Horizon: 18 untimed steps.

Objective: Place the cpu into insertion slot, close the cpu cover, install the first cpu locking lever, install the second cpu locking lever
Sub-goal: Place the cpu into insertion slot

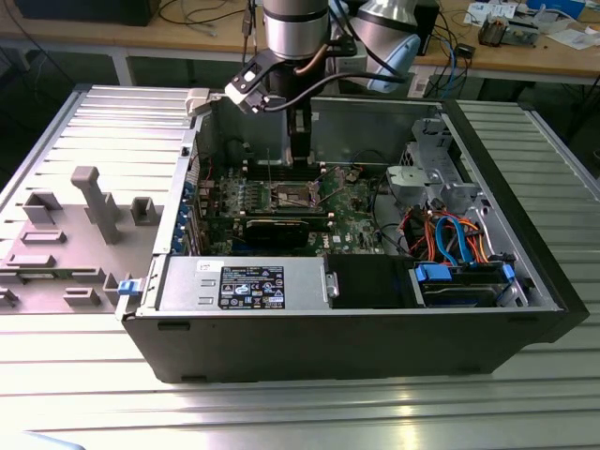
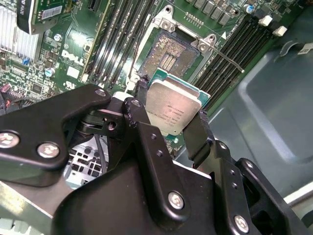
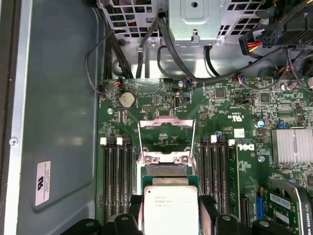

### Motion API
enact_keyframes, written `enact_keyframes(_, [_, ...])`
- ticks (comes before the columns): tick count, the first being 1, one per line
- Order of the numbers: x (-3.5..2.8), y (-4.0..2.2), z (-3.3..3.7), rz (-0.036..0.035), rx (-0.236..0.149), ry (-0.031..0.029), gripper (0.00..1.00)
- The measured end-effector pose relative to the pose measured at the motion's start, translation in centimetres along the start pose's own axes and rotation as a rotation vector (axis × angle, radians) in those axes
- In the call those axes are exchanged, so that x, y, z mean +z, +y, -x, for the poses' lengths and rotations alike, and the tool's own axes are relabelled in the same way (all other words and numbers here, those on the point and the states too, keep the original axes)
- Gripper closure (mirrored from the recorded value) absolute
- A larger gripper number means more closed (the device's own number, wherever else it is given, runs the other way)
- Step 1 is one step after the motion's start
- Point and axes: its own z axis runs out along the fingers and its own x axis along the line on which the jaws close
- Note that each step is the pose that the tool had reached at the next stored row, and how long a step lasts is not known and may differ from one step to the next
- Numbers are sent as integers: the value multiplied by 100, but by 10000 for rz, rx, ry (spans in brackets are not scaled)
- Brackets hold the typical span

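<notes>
While clamped by opposite edges in the gripper point(image 2: 170, 107), the cpu point(image 2: 173, 110) hangs just short of the open insertion slot point(image 2: 171, 54), unseated. Probably light, stiff, fragile underneath: edge hold suits. The cpu cover point(image 3: 166, 124) stands raised behind the slot.

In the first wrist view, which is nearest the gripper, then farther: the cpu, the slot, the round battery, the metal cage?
1. cpu: held in the gripper.
2. insertion slot: just beyond it, between the memory slots.
3. round battery: near the board edge.
4. metal cage: past the board, among cables.
</notes>
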Motion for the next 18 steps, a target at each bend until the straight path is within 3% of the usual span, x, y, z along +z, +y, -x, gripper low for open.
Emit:
enact_keyframes(3, [36,-3,0,0,20,-2,46])
enact_keyframes(18, [48,-4,-1,5,21,2,46])
